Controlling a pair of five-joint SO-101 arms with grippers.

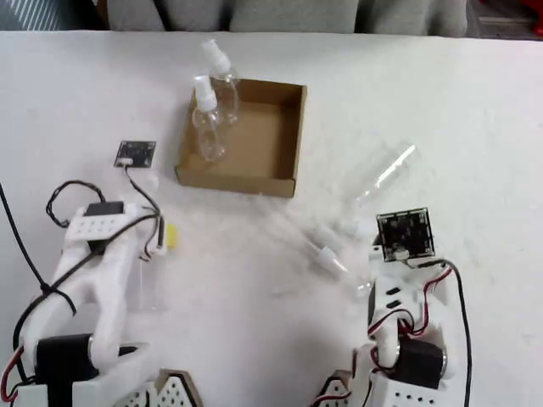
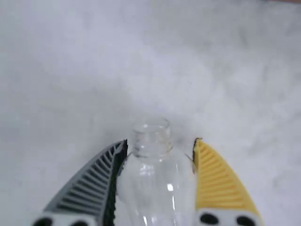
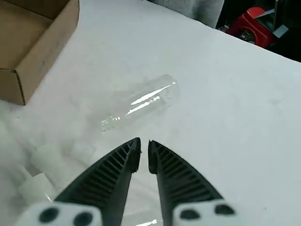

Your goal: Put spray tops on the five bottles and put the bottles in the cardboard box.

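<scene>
A clear bottle (image 2: 157,188) without a top sits between the grey and yellow fingers of my left gripper (image 2: 160,147), which is shut on its shoulders just below the open neck. In the high view that arm is at the left, its yellow finger (image 1: 170,236) beside the bottle. My right gripper (image 3: 144,151) is shut on nothing above the table. Beyond it lies another clear topless bottle (image 3: 141,102) (image 1: 386,174) on its side. Loose white spray tops (image 3: 42,157) (image 1: 327,242) lie close by. The cardboard box (image 1: 288,136) holds two bottles with spray tops (image 1: 210,119).
The white table runs to a far edge where grey chair backs (image 1: 288,13) stand. A small camera board (image 1: 136,153) with its cable sits left of the box. A red object (image 3: 254,26) lies beyond the table.
</scene>
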